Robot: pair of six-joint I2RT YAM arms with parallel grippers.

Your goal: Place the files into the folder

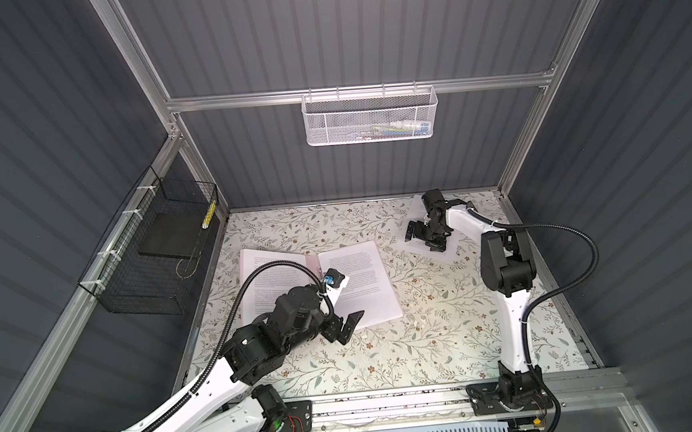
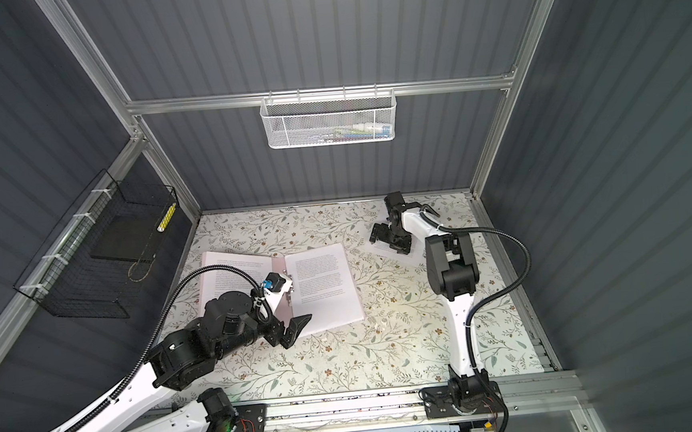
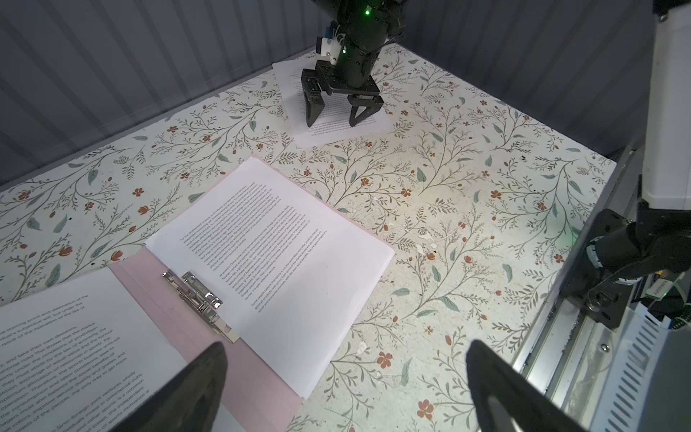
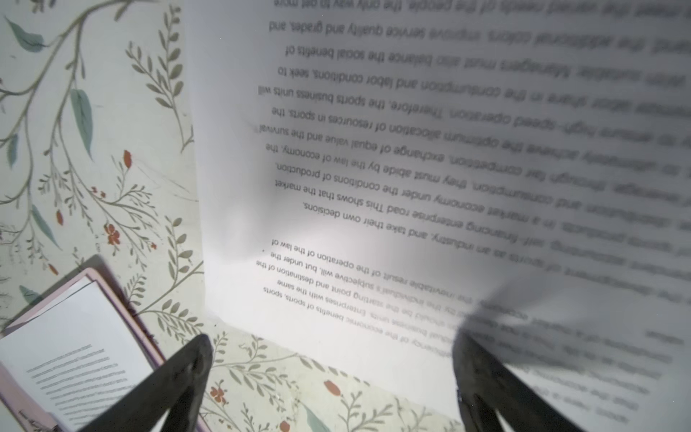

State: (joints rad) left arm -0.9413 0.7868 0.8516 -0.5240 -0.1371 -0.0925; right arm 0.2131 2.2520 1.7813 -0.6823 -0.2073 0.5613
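The pink folder (image 1: 312,260) (image 2: 278,267) (image 3: 149,278) lies open on the table's left half, silver clip (image 3: 198,295) at its spine. White printed files lie on both halves: a stack on the right (image 1: 365,274) (image 3: 280,243) and a sheet on the left (image 1: 265,272). Another loose sheet (image 3: 329,134) (image 4: 374,149) lies at the back right. My left gripper (image 1: 352,327) (image 2: 296,332) (image 3: 346,349) is open and empty at the folder's front edge. My right gripper (image 1: 423,238) (image 2: 388,241) (image 4: 332,338) is open low over that loose sheet's edge, holding nothing.
A black wire basket (image 1: 151,255) with a flat black slab (image 1: 170,233) hangs on the left wall. A white mesh basket (image 1: 371,117) hangs on the back wall. The floral table (image 1: 428,336) ends at a metal rail (image 1: 390,401) in front.
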